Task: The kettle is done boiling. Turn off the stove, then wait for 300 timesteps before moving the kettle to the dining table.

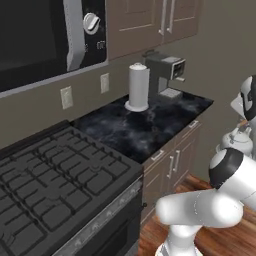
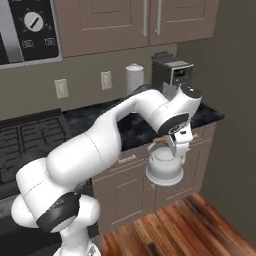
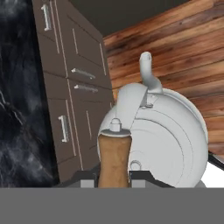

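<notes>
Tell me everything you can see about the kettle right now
The kettle is a small, squat, silver-white dome that looks like metal, with a short curved spout and a thin arched handle carrying a tan wooden piece. It hangs roughly upright in the air beside the brown cabinet fronts, above the wooden floor, off the stove and the counter. The gripper is shut on the wooden handle piece; nothing else touches it. It has a small knob on top.
</notes>
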Available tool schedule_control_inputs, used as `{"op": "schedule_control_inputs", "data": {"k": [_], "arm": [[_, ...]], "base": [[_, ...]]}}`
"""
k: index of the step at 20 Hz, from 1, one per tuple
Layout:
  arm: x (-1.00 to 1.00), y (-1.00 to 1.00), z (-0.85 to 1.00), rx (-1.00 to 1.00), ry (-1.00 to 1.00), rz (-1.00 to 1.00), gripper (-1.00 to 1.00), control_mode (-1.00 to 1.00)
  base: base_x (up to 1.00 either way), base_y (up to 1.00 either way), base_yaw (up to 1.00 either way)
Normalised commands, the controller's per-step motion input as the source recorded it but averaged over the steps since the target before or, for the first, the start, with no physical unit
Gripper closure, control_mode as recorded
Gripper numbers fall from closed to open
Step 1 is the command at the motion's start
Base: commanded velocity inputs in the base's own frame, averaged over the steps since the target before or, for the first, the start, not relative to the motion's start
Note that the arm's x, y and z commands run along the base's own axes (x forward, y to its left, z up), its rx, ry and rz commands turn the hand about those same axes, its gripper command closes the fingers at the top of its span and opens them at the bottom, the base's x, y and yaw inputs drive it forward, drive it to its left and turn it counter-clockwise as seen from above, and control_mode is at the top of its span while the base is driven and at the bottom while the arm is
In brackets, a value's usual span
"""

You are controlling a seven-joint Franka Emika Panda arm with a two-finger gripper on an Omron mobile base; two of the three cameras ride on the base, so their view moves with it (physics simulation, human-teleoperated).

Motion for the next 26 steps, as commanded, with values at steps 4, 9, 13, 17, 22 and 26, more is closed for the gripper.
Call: {"op": "schedule_control_inputs", "data": {"k": [4,9,13,17,22,26], "arm": [[0.00,0.00,0.00,0.00,0.00,0.00,1.00,1.00],[0.00,0.00,0.00,0.00,0.00,0.00,1.00,1.00],[0.00,0.00,0.00,0.00,0.00,0.00,1.00,1.00],[0.00,0.00,0.00,0.00,0.00,0.00,1.00,1.00],[0.00,0.00,0.00,0.00,0.00,0.00,1.00,1.00],[0.00,0.00,0.00,0.00,0.00,0.00,1.00,1.00]], "base": [[-0.17,-0.50,-0.35],[-0.18,-0.50,-0.36],[-0.18,-0.49,-0.37],[-0.18,-0.45,-0.37],[-0.18,-0.42,-0.37],[-0.18,-0.41,-0.38]]}}
